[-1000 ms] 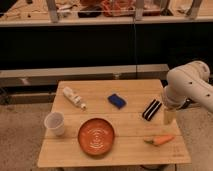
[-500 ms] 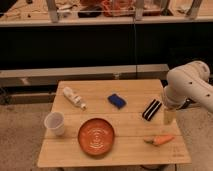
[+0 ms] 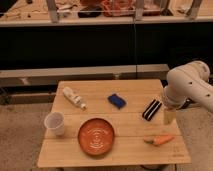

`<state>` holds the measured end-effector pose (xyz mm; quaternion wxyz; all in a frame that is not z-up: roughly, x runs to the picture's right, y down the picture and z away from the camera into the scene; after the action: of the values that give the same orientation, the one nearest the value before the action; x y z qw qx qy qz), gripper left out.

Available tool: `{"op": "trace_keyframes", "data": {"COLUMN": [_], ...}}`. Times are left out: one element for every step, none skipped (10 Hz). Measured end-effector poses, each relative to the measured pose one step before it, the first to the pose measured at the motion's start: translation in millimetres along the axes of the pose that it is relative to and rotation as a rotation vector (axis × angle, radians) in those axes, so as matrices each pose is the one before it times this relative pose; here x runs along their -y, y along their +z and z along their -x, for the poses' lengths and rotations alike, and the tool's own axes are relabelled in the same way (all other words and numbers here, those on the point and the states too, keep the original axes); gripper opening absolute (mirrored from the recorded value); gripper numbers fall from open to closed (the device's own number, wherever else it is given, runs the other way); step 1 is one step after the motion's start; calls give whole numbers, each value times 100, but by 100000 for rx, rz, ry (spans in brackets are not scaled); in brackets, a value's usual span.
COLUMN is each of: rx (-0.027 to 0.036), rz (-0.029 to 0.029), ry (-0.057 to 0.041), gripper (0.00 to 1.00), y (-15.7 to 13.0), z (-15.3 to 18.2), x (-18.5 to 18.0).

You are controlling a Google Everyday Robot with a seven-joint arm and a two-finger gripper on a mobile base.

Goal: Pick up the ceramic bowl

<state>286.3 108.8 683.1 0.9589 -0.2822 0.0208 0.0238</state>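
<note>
The ceramic bowl (image 3: 96,136) is a wide, shallow orange-brown bowl with pale rings inside. It sits on the wooden table (image 3: 115,92) near the front edge, left of centre. My white arm comes in from the right. The gripper (image 3: 169,116) hangs at the table's right edge, well to the right of the bowl and apart from it, next to a black striped object (image 3: 152,109).
A white cup (image 3: 55,123) stands left of the bowl. A white bottle (image 3: 73,97) lies at the back left. A blue sponge (image 3: 117,101) lies at the back centre. A carrot (image 3: 159,140) lies at the front right. A dark shelf unit stands behind the table.
</note>
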Motion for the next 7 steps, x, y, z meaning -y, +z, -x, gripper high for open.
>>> {"op": "trace_keyframes", "data": {"rx": [-1, 4, -1, -2, -306, -1310, -519], "rz": [2, 3, 0, 0, -33, -540, -228], "ry": [5, -8, 6, -5, -464, -2144, -2077], "gripper": [80, 80, 80, 80, 80, 80, 80], "y": [1, 1, -1, 2, 56, -58, -61], "z": [-1, 1, -1, 1, 57, 534, 1309], "x": [-1, 0, -1, 1, -103, -292, -270]}}
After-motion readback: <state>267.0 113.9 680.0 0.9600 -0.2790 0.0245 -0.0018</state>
